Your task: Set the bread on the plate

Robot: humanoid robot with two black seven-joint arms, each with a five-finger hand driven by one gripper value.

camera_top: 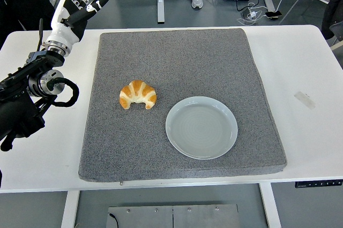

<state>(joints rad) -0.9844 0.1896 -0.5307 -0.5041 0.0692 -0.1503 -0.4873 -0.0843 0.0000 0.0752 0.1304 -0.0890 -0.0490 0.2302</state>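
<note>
Grey mat (177,57) bears croissant (138,95) beside plate (201,127); left hand (71,14) fingers spread, empty.

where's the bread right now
In the head view the bread, a croissant, lies on the grey mat left of centre, just up and left of the empty plate and not touching it. The left hand is raised, far off.

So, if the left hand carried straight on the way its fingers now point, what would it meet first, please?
Probably nothing on the table. The left hand is open, its fingers aimed up and away past the table's far edge, towards the floor beyond. The croissant and plate lie the other way. Depth is uncertain.
</note>
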